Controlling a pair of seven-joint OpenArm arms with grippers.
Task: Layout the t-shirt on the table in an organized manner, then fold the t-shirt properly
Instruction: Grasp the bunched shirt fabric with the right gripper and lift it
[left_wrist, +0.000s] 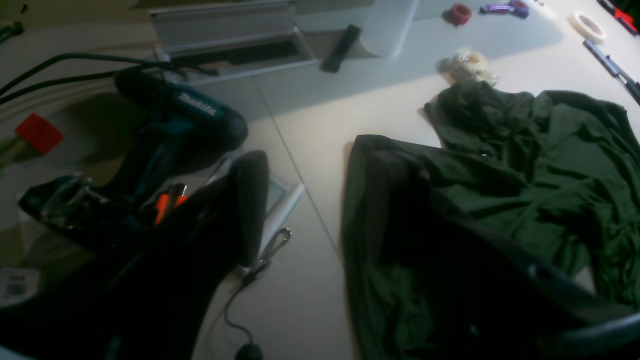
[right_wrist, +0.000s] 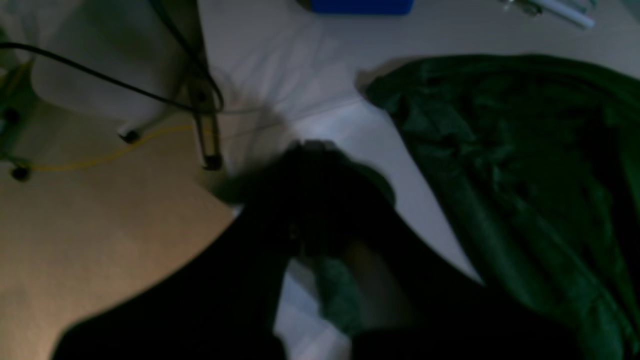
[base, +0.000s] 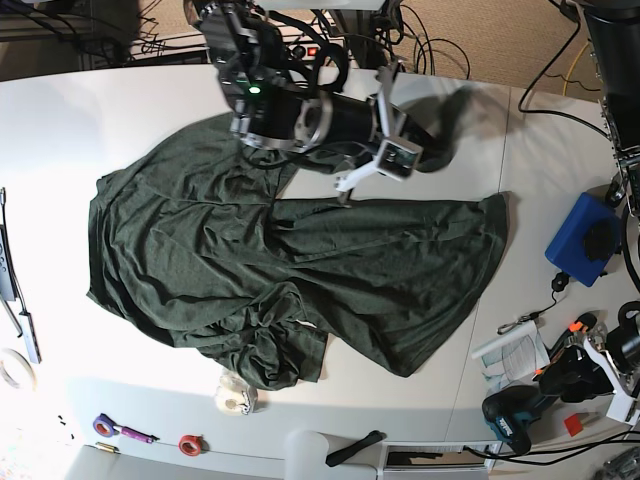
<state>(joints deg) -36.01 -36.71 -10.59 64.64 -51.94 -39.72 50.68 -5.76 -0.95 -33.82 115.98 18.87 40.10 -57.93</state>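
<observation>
**Ana:** Cloth first. Where is the t-shirt (base: 300, 270)?

**Ben:** It lies on the table (base: 100, 110), spread wide but rumpled. One part is bunched into thick folds, and a pale roll of tape (base: 236, 395) sits just beside that bunch. The rest is flatter, with long creases.

**Ana:** And the right gripper (base: 448, 122)?

**Ben:** It is clenched tight. In the right wrist view its dark tip is blurred, but I see shirt fabric in it. It hangs past the shirt's edge on the side opposite the bunched folds, holding part of the shirt.

**Ana:** What about the left gripper (left_wrist: 315, 160)?

**Ben:** Its jaws are partly open, with only bare table showing between them. It is off to the shirt's side, apart from the fabric, next to a teal cordless drill (left_wrist: 200, 115).

**Ana:** Is anything else close to the shirt?

**Ben:** A blue box (base: 585, 238) stands on the drill's side of the shirt, well apart from the fabric. A red roll (base: 190, 444) lies beyond the pale tape, farther from the shirt.
</observation>
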